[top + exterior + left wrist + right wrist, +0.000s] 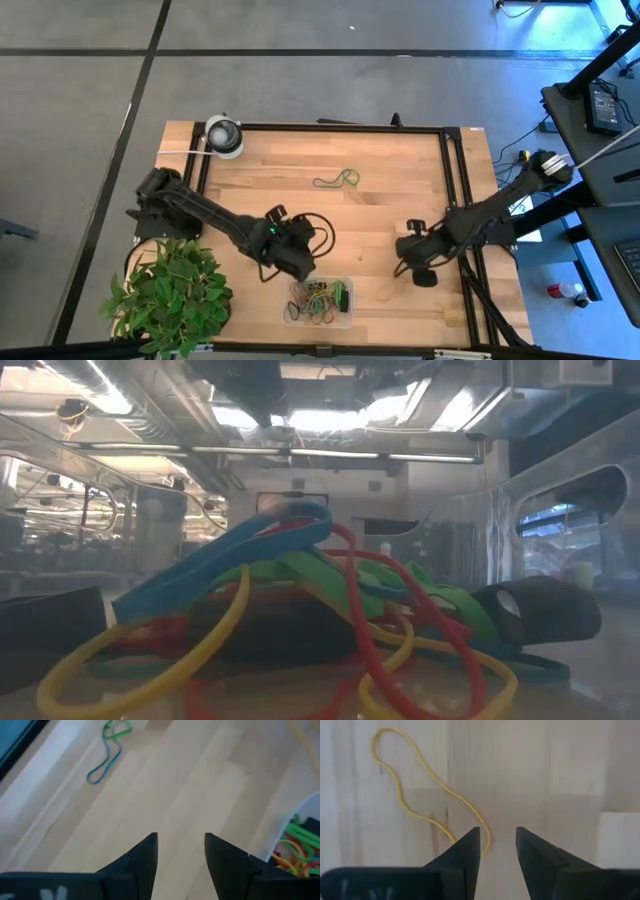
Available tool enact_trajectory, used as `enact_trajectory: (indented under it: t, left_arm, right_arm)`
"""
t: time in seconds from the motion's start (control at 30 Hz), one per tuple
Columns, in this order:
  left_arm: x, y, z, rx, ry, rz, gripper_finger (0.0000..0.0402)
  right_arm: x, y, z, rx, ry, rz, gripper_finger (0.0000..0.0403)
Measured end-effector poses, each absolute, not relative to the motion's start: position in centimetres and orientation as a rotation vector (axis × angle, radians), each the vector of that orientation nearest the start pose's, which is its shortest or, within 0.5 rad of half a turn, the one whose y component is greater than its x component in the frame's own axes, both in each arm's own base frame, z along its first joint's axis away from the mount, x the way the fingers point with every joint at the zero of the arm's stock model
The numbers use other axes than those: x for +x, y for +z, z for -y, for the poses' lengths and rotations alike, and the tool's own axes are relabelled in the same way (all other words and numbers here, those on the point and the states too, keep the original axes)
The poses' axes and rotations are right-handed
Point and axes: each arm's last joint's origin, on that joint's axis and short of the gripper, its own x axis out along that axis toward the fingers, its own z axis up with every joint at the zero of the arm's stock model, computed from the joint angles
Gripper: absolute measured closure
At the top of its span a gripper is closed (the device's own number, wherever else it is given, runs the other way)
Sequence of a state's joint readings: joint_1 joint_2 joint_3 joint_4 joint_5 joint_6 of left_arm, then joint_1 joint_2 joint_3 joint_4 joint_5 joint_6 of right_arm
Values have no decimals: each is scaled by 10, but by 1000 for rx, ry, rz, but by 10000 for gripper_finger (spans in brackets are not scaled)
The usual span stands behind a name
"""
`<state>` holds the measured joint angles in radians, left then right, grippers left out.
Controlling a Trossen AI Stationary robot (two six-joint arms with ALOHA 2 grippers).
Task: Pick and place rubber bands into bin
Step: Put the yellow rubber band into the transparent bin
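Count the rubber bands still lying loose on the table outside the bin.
3: a green one and a blue one tangled mid-table, and a yellow one under the right gripper. Others may be hidden.

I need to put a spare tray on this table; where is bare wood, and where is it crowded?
Bare wood lies between the left end effector and right end effector, and along the far edge right of the green-and-blue bands. The near edge is crowded: the bin of rubber bands, with the plant beside it.
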<state>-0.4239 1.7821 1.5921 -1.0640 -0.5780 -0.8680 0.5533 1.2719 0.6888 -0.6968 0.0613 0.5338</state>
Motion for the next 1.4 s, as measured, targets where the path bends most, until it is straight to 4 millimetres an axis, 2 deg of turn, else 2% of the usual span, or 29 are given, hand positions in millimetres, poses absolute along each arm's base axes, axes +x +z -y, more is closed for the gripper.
enact_trajectory:
  t: [0.23,0.53,0.67,0.77,0.87,1.03,1.17,1.4]
  left_arm:
    - [301,268,110,-265,450,-818,247]
    - [275,249,97,-336,403,-721,247]
    - [273,246,97,-317,394,-729,247]
    - [273,246,97,-294,379,-733,247]
    - [273,246,98,-268,347,-751,247]
    - [272,245,99,-219,272,-806,247]
    - [270,243,99,-195,260,-835,247]
    - [270,243,99,-181,254,-836,247]
  right_arm:
    - [202,150,-125,12,127,-1428,275]
    - [211,127,-132,-33,138,-1528,282]
    - [210,123,-134,-75,148,-1531,325]
    - [210,123,-135,-2,71,-1531,379]
    - [208,125,-137,94,-16,-1521,394]
    - [208,146,-147,171,-168,-1465,400]
    - [212,181,-160,209,-240,-1381,401]
    - [212,246,-179,161,-353,-1277,402]
